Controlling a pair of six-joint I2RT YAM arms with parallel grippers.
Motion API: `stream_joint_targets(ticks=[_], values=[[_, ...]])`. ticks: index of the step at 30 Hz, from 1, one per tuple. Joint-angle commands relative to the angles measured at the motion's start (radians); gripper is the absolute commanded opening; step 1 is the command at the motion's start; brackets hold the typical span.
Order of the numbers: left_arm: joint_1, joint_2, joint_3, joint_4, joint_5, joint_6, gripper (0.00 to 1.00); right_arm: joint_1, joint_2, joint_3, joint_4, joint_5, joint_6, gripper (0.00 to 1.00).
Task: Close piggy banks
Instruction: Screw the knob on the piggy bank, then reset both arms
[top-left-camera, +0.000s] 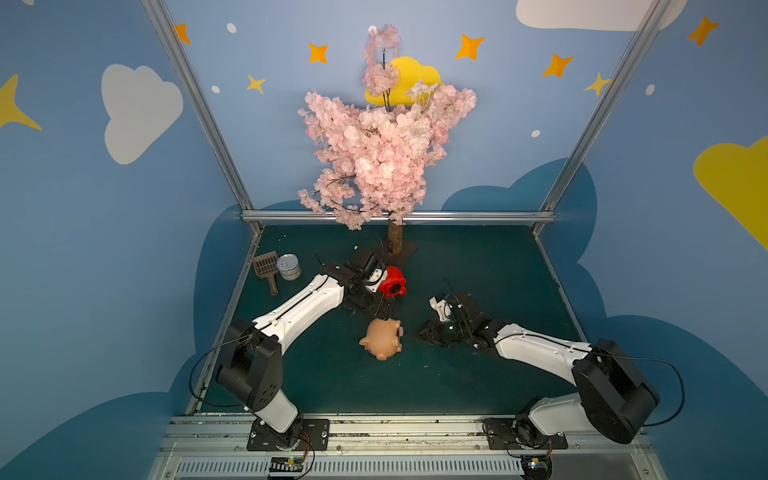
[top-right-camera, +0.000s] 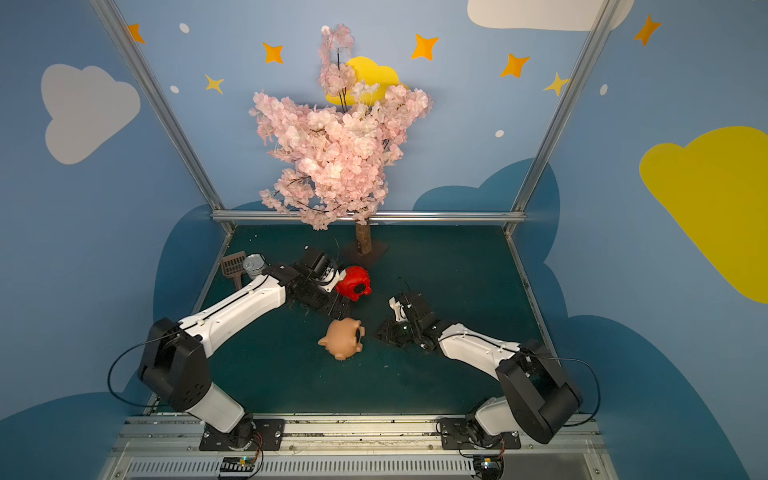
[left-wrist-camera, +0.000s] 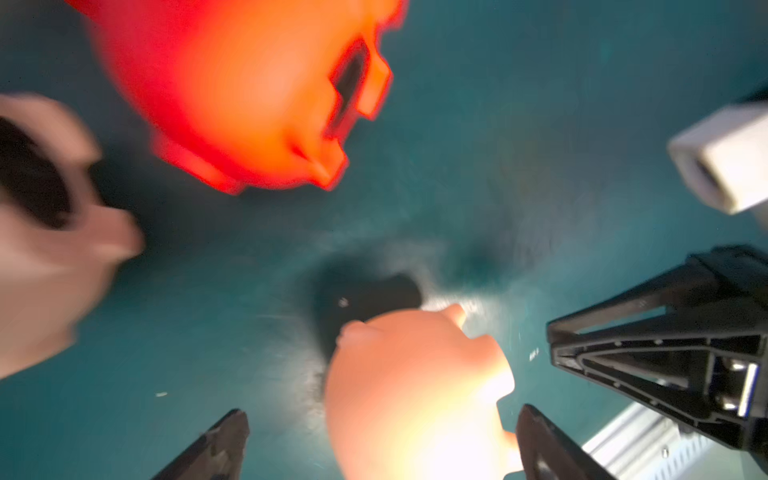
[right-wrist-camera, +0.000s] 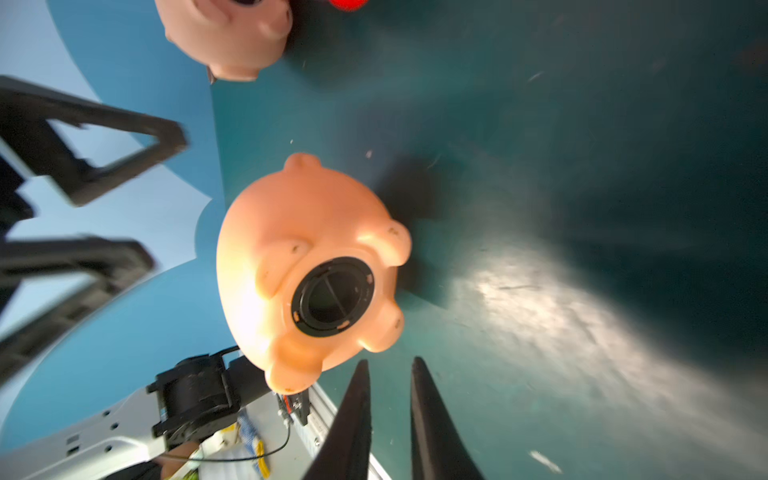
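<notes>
In both top views a red piggy bank lies on the green table, next to my left wrist. A peach piggy bank lies on its side in the middle. My left gripper is open just above it, and the pig sits between the fingers without touching them. Another peach piggy bank shows blurred with a dark opening. My right gripper is slightly open and empty beside the middle pig, whose belly holds a black round plug.
A silver tin can and a brown slotted scoop stand at the back left. The blossom tree's trunk rises from a dark plate at the back centre. A metal rail runs along the front edge.
</notes>
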Motion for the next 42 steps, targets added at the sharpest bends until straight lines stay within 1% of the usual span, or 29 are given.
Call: stream_joint_targets(ticks=[1,3,4,7,9,10,11,14,15,18,19,20,24,25,26,27,28,31,32,34,36,39,41,42], values=[[0.036,-0.117,-0.023,0.103,-0.199,-0.06,0.99,-0.037,-0.067,0.075,-0.174,0.104,-0.149,0.2],[0.052,-0.207,-0.113,0.227,-0.347,-0.079,0.99,-0.06,-0.103,0.101,-0.251,0.216,-0.17,0.23],[0.061,-0.245,-0.155,0.291,-0.388,-0.078,0.99,-0.072,-0.118,0.109,-0.267,0.264,-0.183,0.24],[0.103,-0.354,-0.301,0.472,-0.532,-0.108,0.99,-0.108,-0.176,0.118,-0.266,0.428,-0.31,0.31],[0.147,-0.401,-0.399,0.569,-0.603,-0.134,0.99,-0.139,-0.221,0.114,-0.238,0.518,-0.408,0.38],[0.167,-0.413,-0.44,0.62,-0.612,-0.123,0.99,-0.155,-0.242,0.108,-0.218,0.55,-0.445,0.42],[0.185,-0.424,-0.493,0.678,-0.628,-0.109,0.99,-0.172,-0.263,0.096,-0.185,0.585,-0.492,0.51],[0.24,-0.431,-0.611,0.816,-0.691,-0.087,0.99,-0.25,-0.314,0.072,-0.125,0.644,-0.589,0.7],[0.26,-0.428,-0.643,0.851,-0.706,-0.083,0.99,-0.288,-0.327,0.062,-0.106,0.636,-0.608,0.74],[0.31,-0.416,-0.723,0.951,-0.73,-0.066,0.99,-0.406,-0.349,0.008,-0.028,0.597,-0.619,0.8],[0.33,-0.414,-0.758,0.991,-0.731,-0.061,0.99,-0.443,-0.349,0.003,-0.006,0.587,-0.608,0.82],[0.351,-0.411,-0.789,1.027,-0.731,-0.062,0.99,-0.476,-0.344,-0.04,0.019,0.586,-0.608,0.84],[0.429,-0.399,-0.896,1.132,-0.671,-0.068,0.99,-0.548,-0.298,-0.102,0.125,0.655,-0.632,0.85],[0.459,-0.38,-0.928,1.177,-0.628,-0.082,0.99,-0.563,-0.278,-0.116,0.155,0.678,-0.639,0.86],[0.5,-0.352,-0.962,1.264,-0.578,-0.092,0.99,-0.582,-0.258,-0.13,0.187,0.688,-0.64,0.86],[0.52,-0.347,-0.97,1.301,-0.537,-0.095,0.99,-0.598,-0.237,-0.143,0.222,0.688,-0.645,0.86],[0.529,-0.36,-0.97,1.297,-0.489,-0.078,0.99,-0.611,-0.212,-0.156,0.26,0.698,-0.646,0.86],[0.54,-0.321,-1.015,1.466,-0.451,-0.044,1.0,-0.646,-0.158,-0.19,0.364,0.715,-0.644,0.86],[0.543,-0.306,-1.004,1.474,-0.435,-0.03,0.99,-0.652,-0.146,-0.196,0.383,0.717,-0.664,0.86],[0.543,-0.272,-0.989,1.502,-0.391,0.01,1.0,-0.668,-0.118,-0.196,0.41,0.685,-0.719,0.86],[0.543,-0.221,-0.986,1.559,-0.361,0.032,0.99,-0.682,-0.075,-0.188,0.423,0.635,-0.729,0.86],[0.538,-0.135,-0.974,1.63,-0.301,0.059,0.99,-0.68,-0.034,-0.197,0.485,0.527,-0.781,0.86],[0.536,-0.103,-0.961,1.642,-0.29,0.066,0.99,-0.68,-0.01,-0.214,0.542,0.503,-0.786,0.86],[0.536,-0.096,-0.949,1.618,-0.281,0.07,0.99,-0.677,-0.007,-0.217,0.549,0.487,-0.796,0.86]])
